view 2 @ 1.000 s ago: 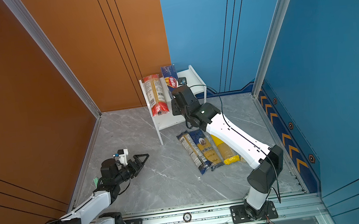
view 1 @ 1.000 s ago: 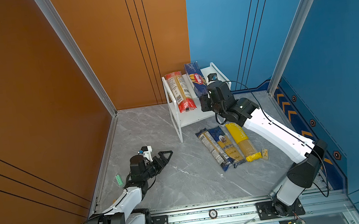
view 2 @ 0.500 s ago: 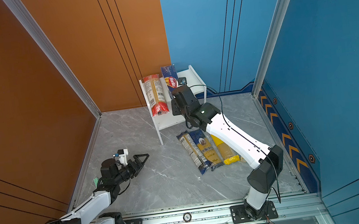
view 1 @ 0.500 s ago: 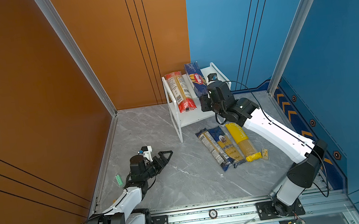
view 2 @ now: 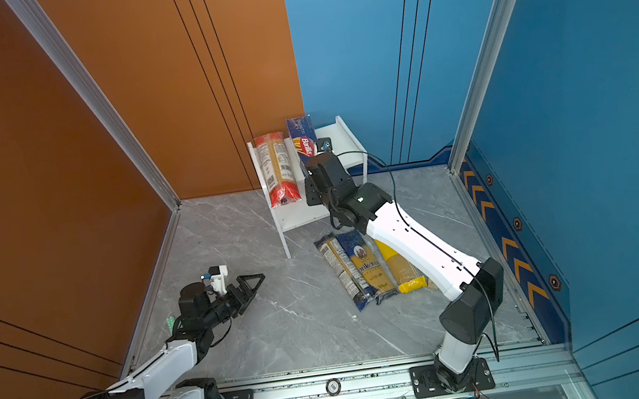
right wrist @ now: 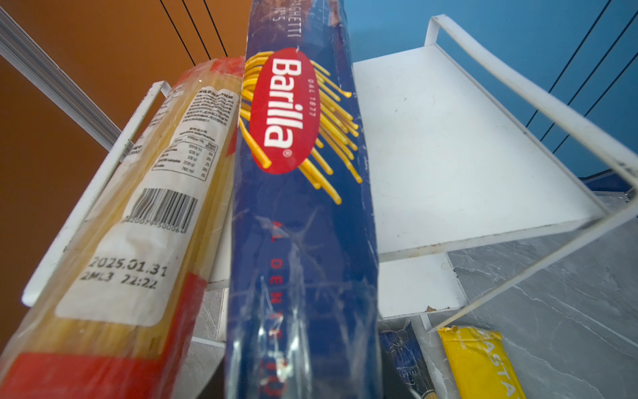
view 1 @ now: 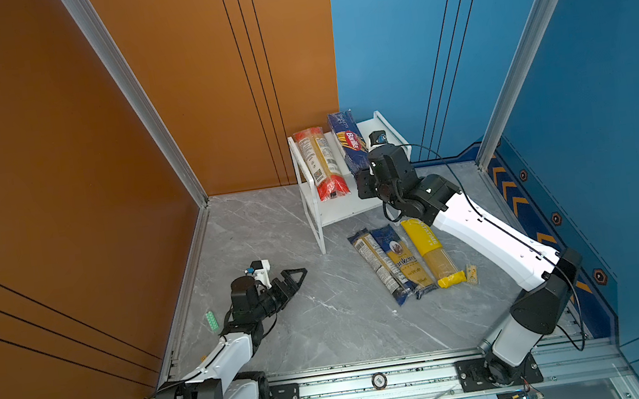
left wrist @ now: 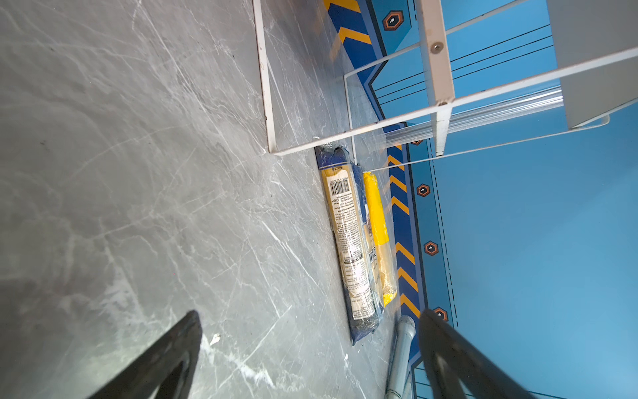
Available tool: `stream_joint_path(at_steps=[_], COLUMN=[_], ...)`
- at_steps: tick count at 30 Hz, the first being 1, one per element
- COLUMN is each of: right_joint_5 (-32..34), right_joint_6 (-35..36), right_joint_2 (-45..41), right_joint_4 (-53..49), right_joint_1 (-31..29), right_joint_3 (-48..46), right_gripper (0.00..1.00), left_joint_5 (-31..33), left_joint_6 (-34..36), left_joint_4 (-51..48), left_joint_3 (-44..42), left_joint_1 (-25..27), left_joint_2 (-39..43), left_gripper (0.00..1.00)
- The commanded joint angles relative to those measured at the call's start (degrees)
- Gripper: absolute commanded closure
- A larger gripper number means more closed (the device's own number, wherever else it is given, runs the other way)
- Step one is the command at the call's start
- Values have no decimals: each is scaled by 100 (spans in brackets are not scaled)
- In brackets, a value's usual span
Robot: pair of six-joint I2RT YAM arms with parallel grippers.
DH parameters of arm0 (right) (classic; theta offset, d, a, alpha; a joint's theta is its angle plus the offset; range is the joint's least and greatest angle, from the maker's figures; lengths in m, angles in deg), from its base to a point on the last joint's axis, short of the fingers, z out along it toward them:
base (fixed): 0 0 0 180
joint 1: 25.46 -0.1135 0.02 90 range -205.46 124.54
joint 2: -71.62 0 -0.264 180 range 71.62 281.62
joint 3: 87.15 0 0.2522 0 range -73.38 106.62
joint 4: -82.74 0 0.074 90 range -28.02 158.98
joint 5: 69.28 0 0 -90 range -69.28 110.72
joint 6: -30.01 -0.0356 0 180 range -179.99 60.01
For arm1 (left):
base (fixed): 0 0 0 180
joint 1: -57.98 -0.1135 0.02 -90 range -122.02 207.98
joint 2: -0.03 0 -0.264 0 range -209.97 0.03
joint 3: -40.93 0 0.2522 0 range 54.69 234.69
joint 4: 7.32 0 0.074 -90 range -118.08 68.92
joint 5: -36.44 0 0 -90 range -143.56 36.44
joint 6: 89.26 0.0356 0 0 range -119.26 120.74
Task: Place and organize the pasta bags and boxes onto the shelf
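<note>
The white two-tier shelf (view 1: pixel 382 136) (view 2: pixel 343 138) (right wrist: pixel 448 155) stands against the back wall. On its top board lie a red-ended clear pack (view 1: pixel 321 162) (view 2: pixel 278 168) (right wrist: pixel 138 224) and a dark blue Barilla pack (view 1: pixel 348 142) (view 2: pixel 303 139) (right wrist: pixel 300 207), side by side. My right gripper (view 1: pixel 365 184) (view 2: pixel 314 190) is shut on the Barilla pack's near end; its fingers are hidden. On the floor in front lie a clear dark-blue-labelled pack (view 1: pixel 374 262) (left wrist: pixel 348 241), a blue-yellow portrait pack (view 1: pixel 399 259) and a yellow pack (view 1: pixel 431 248) (left wrist: pixel 376 221). My left gripper (view 1: pixel 296 277) (view 2: pixel 255 280) (left wrist: pixel 309 312) hangs open and empty, low at front left.
The right half of the shelf's top board is bare. A small green block (view 1: pixel 212 321) lies by the left wall. A small yellowish piece (view 1: pixel 472 274) rests beside the yellow pack's near end. Orange and blue walls close in the floor; a metal rail (view 1: pixel 375 382) runs along the front.
</note>
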Motion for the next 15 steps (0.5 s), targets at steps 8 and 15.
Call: stream_joint_path(at_steps=[8, 15], right_joint_5=[212, 182], right_joint_6=[-4, 5], right_joint_2=[56, 74], right_joint_4=[887, 898], right_joint_1=[-26, -26], right_joint_3=[141, 147], right_gripper=[62, 58], left_joint_5=[-141, -142], left_joint_6=[105, 106], left_joint_4=[89, 88], left_joint_3=[-91, -113], left_joint_1=[-77, -98], left_joint_2=[90, 97], left_gripper=[2, 2])
